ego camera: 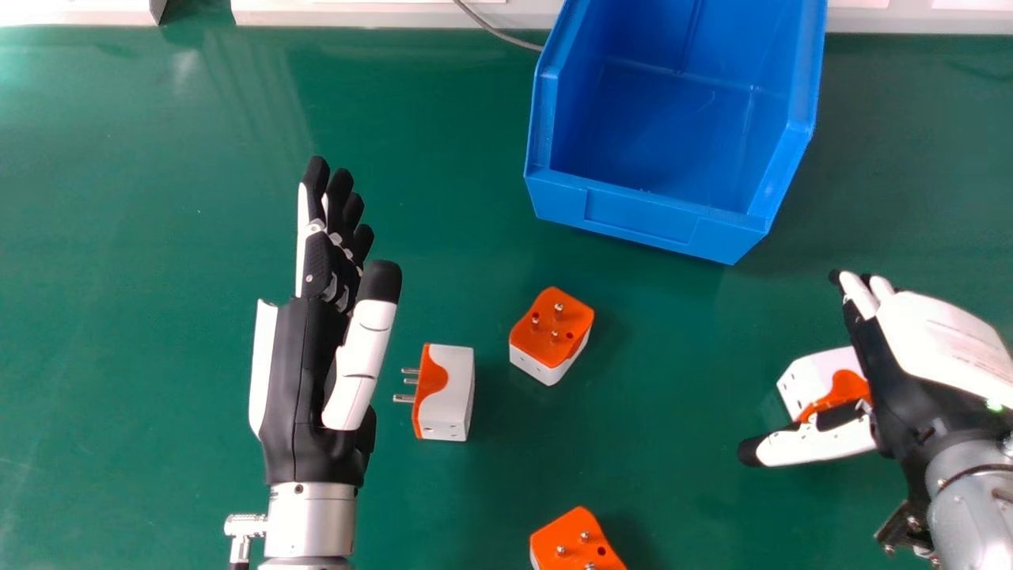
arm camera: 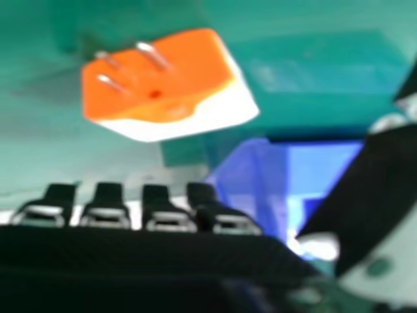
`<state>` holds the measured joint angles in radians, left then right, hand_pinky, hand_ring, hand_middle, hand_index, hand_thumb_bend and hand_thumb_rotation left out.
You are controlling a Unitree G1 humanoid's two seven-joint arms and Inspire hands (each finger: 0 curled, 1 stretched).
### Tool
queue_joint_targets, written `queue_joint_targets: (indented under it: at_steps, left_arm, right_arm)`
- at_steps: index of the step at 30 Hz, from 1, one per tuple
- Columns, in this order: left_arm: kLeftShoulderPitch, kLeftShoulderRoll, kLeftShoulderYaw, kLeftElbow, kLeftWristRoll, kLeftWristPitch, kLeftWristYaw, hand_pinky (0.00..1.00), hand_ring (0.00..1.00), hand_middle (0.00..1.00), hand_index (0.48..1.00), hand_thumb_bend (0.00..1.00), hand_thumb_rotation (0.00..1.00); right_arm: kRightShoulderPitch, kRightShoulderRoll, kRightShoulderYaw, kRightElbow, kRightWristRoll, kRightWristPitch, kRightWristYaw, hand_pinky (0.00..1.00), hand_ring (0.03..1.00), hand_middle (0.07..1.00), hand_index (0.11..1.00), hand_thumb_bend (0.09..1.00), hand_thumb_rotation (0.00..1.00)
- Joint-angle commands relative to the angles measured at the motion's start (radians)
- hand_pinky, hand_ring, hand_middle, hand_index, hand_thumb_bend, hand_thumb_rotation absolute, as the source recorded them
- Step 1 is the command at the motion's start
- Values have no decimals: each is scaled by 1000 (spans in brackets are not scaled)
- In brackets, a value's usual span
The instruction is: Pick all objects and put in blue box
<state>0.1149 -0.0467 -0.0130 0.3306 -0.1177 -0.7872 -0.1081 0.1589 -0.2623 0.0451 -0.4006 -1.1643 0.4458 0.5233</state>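
- Right robot hand (ego camera: pixel 894 396) released by plug (ego camera: pixel 807 380), three o'clock: likely lining up.
- Left robot hand (ego camera: pixel 293 380) released, eight o'clock.
- Box (ego camera: pixel 641 214), one o'clock: low front likely eases drops.

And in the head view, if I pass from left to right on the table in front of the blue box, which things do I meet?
Left hand → adapter with its pins pointing left → adapter with its pins up → right hand.
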Motion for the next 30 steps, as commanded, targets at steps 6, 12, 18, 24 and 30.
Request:
queue_joint_targets:
  at_steps: [6, 12, 18, 24, 30]
  left_arm:
    - [5, -21, -9, -26, 4, -7, 2, 1000, 1000, 1000, 1000, 738, 772]
    - [0, -20, -8, -27, 8, -2, 4, 1000, 1000, 1000, 1000, 742, 771]
    - [-6, -21, -9, -23, 10, -2, 6, 1000, 1000, 1000, 1000, 743, 771]
    - [-7, -21, -8, -27, 15, 1, 13, 1000, 1000, 1000, 1000, 743, 769]
    - [-8, -21, -10, -29, 18, 3, 18, 1000, 1000, 1000, 1000, 743, 769]
  right_arm:
    - [-51, -93, 0, 72, 79, -1, 28, 1000, 1000, 1000, 954, 973, 350]
    - [-89, -121, 24, 176, 129, -8, -1, 1000, 1000, 1000, 950, 983, 320]
    - [-131, -146, 46, 267, 171, -2, -39, 999, 997, 1000, 947, 990, 299]
    - [-156, -163, 62, 323, 221, -1, -76, 1000, 992, 999, 946, 994, 287]
    - [-170, -179, 78, 357, 260, -2, -119, 1000, 991, 1000, 946, 996, 281]
